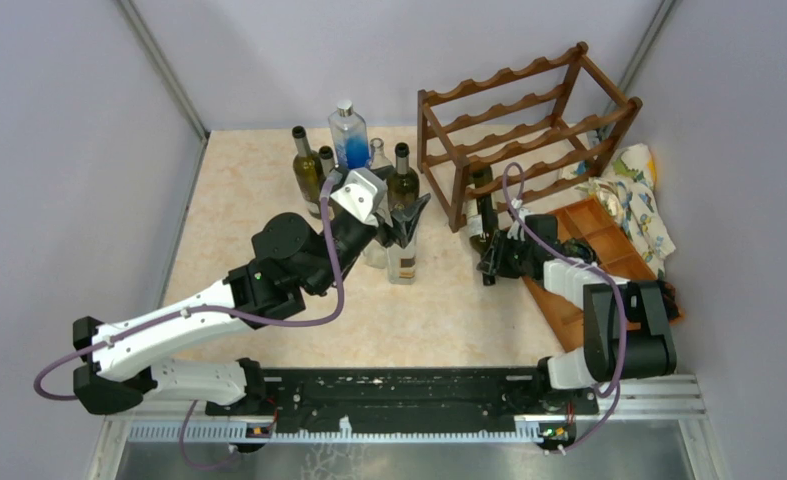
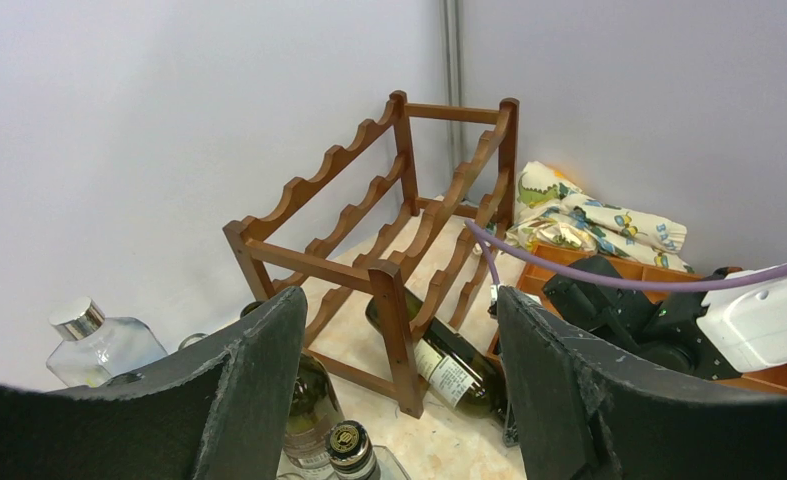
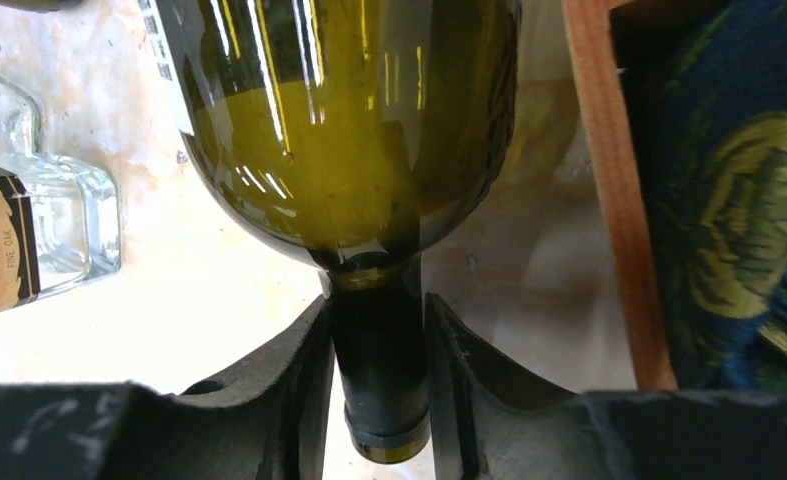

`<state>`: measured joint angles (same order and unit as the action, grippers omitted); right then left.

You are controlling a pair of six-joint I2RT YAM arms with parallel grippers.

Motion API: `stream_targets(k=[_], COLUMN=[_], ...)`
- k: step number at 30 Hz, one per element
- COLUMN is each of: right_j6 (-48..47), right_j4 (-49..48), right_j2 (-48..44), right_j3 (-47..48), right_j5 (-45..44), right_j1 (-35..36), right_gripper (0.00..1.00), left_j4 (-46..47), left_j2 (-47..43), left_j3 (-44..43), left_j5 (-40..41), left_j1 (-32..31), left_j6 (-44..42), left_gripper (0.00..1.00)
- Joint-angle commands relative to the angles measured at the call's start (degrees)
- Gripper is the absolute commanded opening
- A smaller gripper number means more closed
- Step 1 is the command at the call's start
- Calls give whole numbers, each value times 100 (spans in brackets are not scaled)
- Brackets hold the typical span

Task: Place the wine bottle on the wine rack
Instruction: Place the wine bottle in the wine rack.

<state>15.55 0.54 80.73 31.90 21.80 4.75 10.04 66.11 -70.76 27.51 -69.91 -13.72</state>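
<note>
The wine bottle (image 1: 481, 203) is dark green with a white label. It lies with its body in the lowest tier of the wine rack (image 1: 529, 130), neck pointing out toward the arms. In the right wrist view my right gripper (image 3: 377, 320) is shut on the wine bottle (image 3: 349, 130), with a pad against each side of the dark capsule. From above, that gripper (image 1: 489, 262) sits just in front of the rack. My left gripper (image 1: 409, 215) hangs open over the standing bottles. Its wrist view shows the rack (image 2: 389, 230) and the bottle (image 2: 449, 362) lying in it.
Several upright bottles (image 1: 349, 140) cluster at the back centre, and a clear square one (image 1: 401, 262) stands nearer. A flat wooden compartment tray (image 1: 599, 240) and a patterned cloth (image 1: 641, 195) lie right of the rack. Grey walls enclose the table on three sides.
</note>
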Motion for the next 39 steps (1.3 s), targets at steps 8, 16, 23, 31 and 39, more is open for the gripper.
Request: stream_targets(k=[8,16,23,31,39], right_j6=[-91,-559,-934,-599,-383], right_j4=[-974,-991,-1168,-1522,-1259], right_j2=[-78,47,396,878,886], right_j3=[210,830,1232,1327,1310], right_j5=[-144,18,207,431,690], right_j1=[123,127,124,123,109], right_gripper=[5,0,0,0,40], left_j4=[154,170,182,208,226], left_j2=[-156,-45,-44,-46,-90], left_j3=[20,-80,-46,-42,6], left_j5=[211,194,211,211,221], left_j1=[21,21,21,30,30], left_j6=[81,-40,-18,4,31], left_gripper=[76,76,76,76,76])
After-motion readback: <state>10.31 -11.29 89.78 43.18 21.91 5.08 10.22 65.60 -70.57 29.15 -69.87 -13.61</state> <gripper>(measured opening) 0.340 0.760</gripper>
